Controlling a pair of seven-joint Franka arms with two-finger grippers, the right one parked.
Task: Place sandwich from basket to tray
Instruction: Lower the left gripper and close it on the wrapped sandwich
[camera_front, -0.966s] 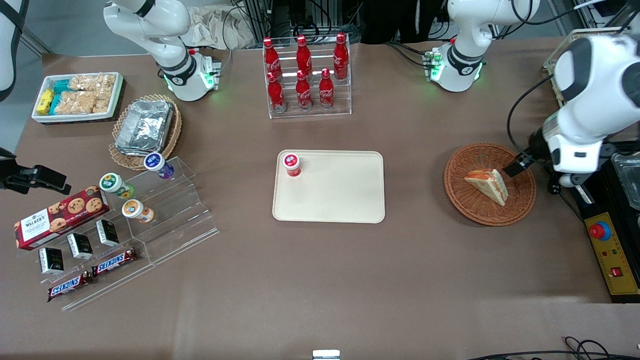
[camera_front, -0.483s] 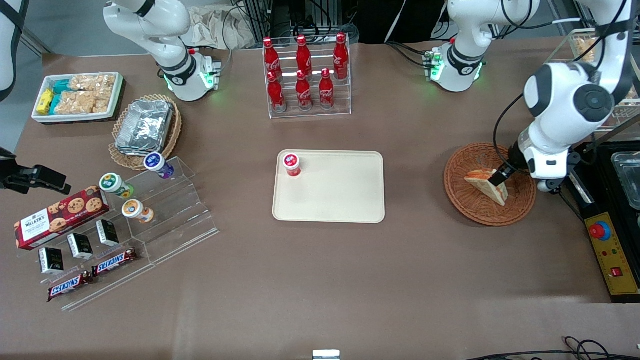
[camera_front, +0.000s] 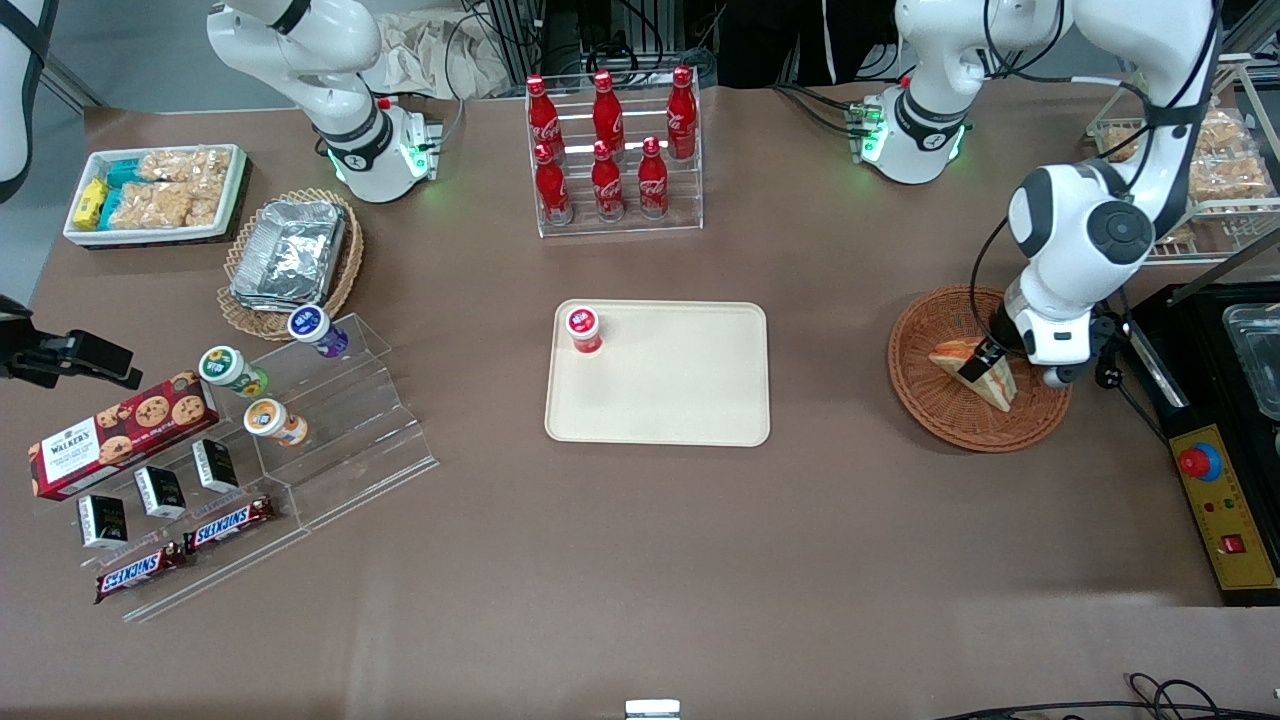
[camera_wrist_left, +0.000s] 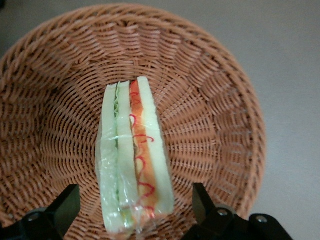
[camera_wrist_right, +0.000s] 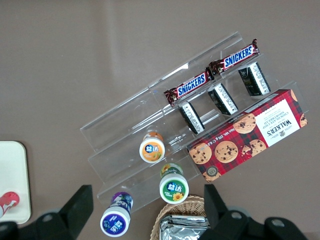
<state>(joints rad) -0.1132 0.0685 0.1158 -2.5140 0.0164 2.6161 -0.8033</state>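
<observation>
Readable print: a WALKER'S cookie box (camera_front: 122, 434) and SNICKERS bars (camera_front: 231, 523) at the parked arm's end of the desk (camera_front: 640, 560); the wrapped sandwich (camera_wrist_left: 134, 160) lies in the basket (camera_wrist_left: 220, 125), between the gripper's (camera_wrist_left: 135, 212) spread, released fingers (camera_wrist_left: 202, 202), neither touching it; finger bases cut off from sight; the tray (camera_front: 690, 400) lies well apart.

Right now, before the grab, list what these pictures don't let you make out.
- Front view: the working arm's wrist covers part of the sandwich and the basket under it.
- Front view: whether the gripper touches the sandwich; too small to tell.
- Wrist view: the open gripper straddles the sandwich; the picture's edge cuts off the finger bases and the basket rim.
- No view shows the sandwich's underside.
</observation>
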